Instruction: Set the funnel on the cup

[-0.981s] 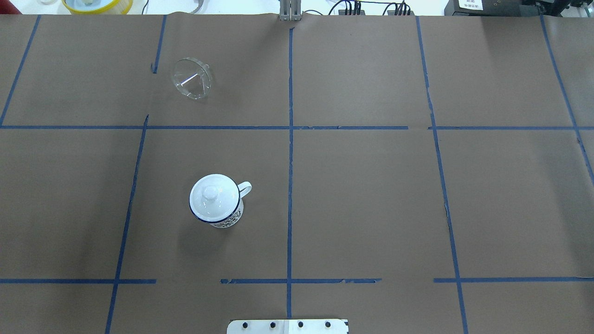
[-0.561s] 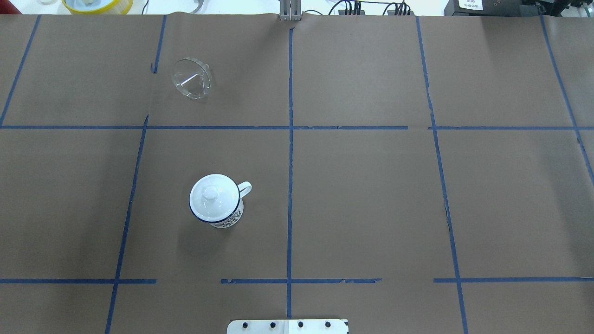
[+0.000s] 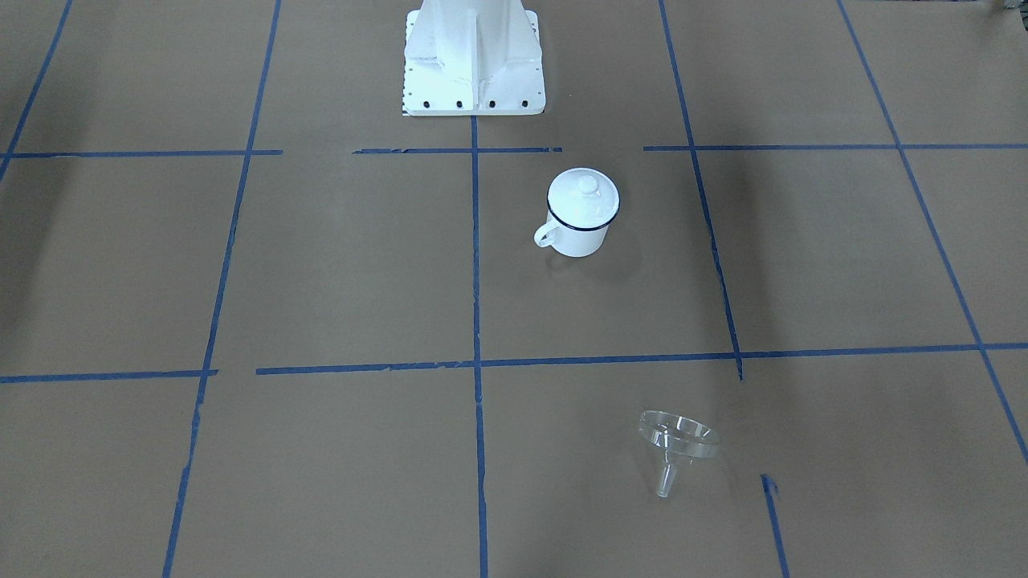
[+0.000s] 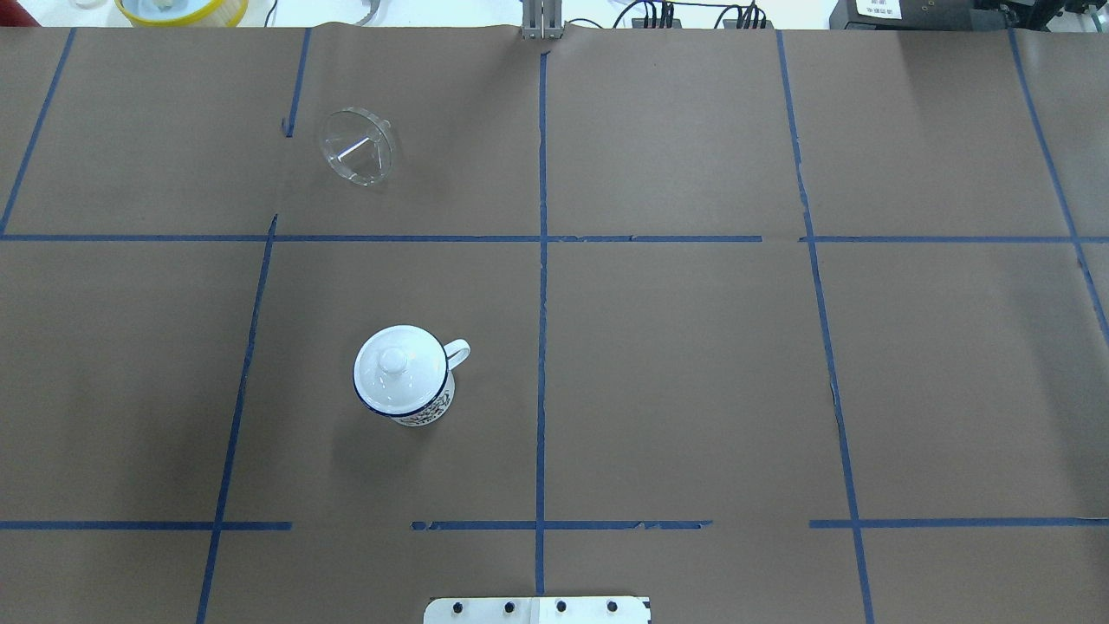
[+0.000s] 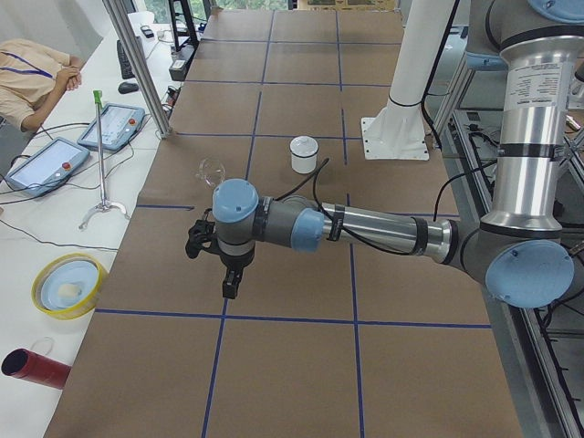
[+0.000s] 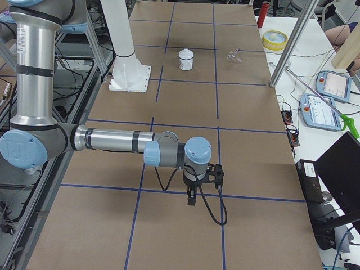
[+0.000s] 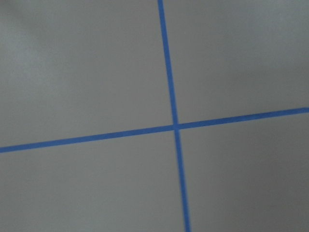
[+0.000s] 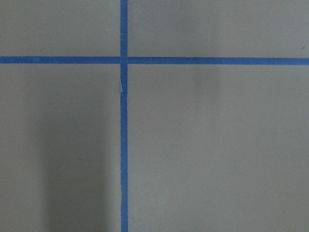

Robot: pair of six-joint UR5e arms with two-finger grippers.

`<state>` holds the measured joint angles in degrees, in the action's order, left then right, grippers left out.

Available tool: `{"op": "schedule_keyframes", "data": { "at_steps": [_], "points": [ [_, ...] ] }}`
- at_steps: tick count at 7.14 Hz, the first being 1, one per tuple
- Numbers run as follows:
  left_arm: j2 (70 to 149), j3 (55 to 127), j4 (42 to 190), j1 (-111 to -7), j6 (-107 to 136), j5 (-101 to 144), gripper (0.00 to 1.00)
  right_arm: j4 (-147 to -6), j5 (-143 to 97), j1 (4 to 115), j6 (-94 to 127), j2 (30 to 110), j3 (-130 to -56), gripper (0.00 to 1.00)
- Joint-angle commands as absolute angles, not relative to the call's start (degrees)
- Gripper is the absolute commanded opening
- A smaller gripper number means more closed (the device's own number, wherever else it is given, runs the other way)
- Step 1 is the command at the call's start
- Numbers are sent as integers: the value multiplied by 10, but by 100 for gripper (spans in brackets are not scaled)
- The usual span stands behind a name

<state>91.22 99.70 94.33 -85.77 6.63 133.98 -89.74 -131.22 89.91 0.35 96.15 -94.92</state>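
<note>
overhead exterior: cup [image 4: 437, 406], lid [image 4: 394, 366] on, side print [image 4: 420, 418] unreadable; funnel [image 4: 358, 146] well apart. left gripper [image 5: 230, 285], right gripper [image 6: 192, 198]: side views only, fingers open.

Lid [image 3: 584, 193] hides the cup [image 3: 578, 239] interior; left claw [image 5: 230, 283], right claw [image 6: 192, 198] open.
</note>
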Motion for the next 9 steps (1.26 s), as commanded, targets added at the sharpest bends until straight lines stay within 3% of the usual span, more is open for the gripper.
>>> {"op": "schedule_keyframes", "data": {
  "at_steps": [1,6,7,9],
  "points": [
    [963,1054,945,-746,255,1336,100,-897,-1312,899,4,962,-949,100],
    [1148,1071,918,-520,587,1310,100,-897,-1312,899,4,962,-949,100],
    [1196,1073,842,-487,612,1302,100,-897,-1312,899,4,962,-949,100],
    [1220,1085,781,-426,620,1249,99,-897,-1312,899,4,962,-949,100]
  ]
}}
